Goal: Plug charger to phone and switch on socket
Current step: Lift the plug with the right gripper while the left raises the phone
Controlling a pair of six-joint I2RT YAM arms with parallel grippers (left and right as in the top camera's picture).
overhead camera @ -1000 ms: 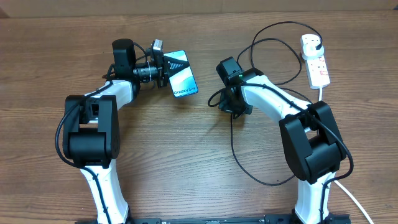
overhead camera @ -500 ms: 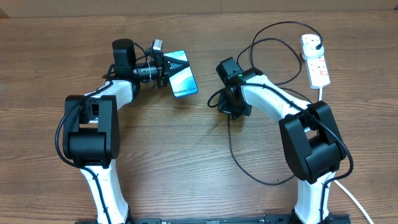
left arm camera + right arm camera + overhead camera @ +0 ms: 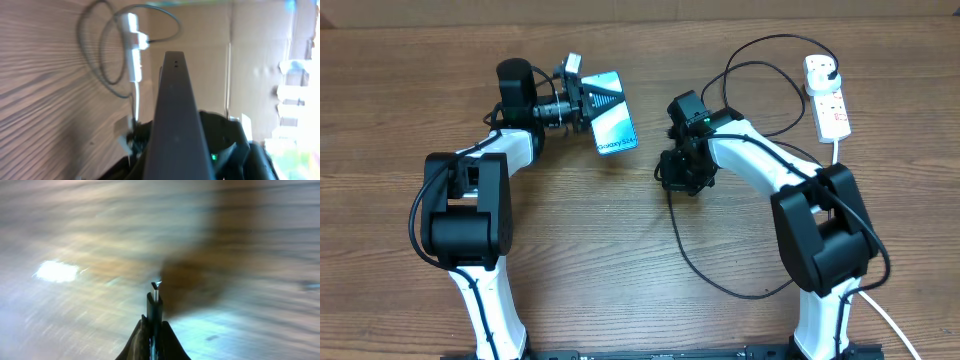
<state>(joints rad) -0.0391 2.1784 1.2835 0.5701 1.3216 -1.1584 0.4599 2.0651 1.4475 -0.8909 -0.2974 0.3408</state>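
Observation:
My left gripper point(image 3: 597, 100) is shut on the phone point(image 3: 611, 124), which shows its blue-teal "Galaxy" screen and is held tilted at the back left. In the left wrist view the phone's dark edge point(image 3: 175, 110) points away from the camera. My right gripper point(image 3: 678, 172) is right of the phone, apart from it, and shut on the charger's connector tip point(image 3: 155, 296). The thin black charger cable point(image 3: 692, 262) loops over the table to a white plug in the white socket strip point(image 3: 828, 98) at the back right. The strip also shows in the left wrist view point(image 3: 133, 44).
The strip's thick white cord point(image 3: 886, 318) runs down the right side to the front edge. Black cable loops point(image 3: 760, 75) lie between my right arm and the strip. A cardboard wall point(image 3: 260, 60) stands behind the table.
My left gripper has lifted and turned the phone slightly toward the back. My right gripper has moved left and nearer with the connector, and the cable below it has swung left.

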